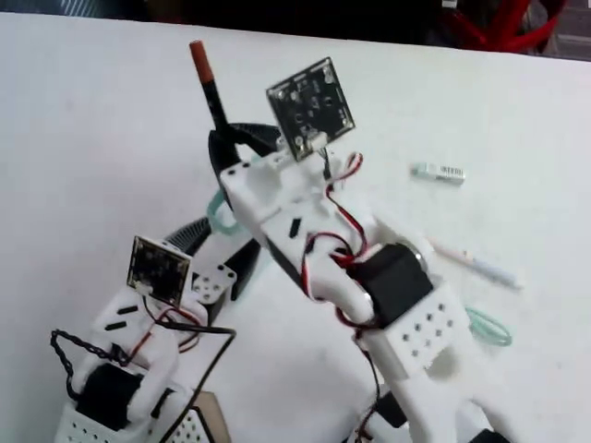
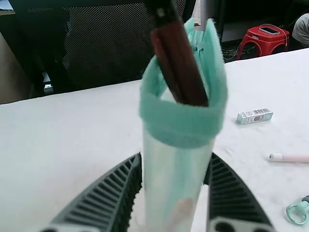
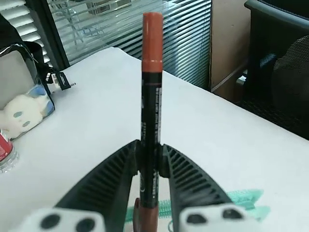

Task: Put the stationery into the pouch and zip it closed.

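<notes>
marker clamped in right gripper — lower end hidden inside pouch.

Both arms are white plastic with black motor blocks. The right arm, toward 5 o'clock, trails red, white and black wires and carries a square black circuit board. The left arm, at 7 o'clock, has a twisted black cable. The fingers are black, ribbed wedges.

Pouch: body translucent smooth plastic, rim teal cloth. Marker: glossy plastic barrel. Table: white, matt, smooth.
</notes>
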Robot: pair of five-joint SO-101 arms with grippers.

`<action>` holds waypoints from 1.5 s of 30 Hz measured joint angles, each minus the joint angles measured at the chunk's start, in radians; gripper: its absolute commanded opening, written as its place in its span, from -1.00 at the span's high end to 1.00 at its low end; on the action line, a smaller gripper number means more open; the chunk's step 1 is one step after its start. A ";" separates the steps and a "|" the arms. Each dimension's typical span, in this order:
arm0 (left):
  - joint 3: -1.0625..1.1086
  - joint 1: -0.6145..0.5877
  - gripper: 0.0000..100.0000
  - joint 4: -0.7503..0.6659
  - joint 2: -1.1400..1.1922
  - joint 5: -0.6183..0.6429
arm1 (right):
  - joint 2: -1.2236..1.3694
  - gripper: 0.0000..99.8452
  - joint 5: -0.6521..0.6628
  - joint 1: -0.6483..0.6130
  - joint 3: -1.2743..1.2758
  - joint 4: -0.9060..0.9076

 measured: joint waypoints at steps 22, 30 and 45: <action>0.002 -0.002 0.57 0.000 0.000 0.000 | -0.173 0.48 0.198 -0.021 0.095 0.203; 0.006 -0.003 0.57 0.000 0.000 0.000 | -0.265 0.57 0.198 0.084 0.094 0.206; 0.021 -0.003 0.57 -0.028 0.002 0.000 | 0.471 0.60 0.270 0.764 -0.210 0.196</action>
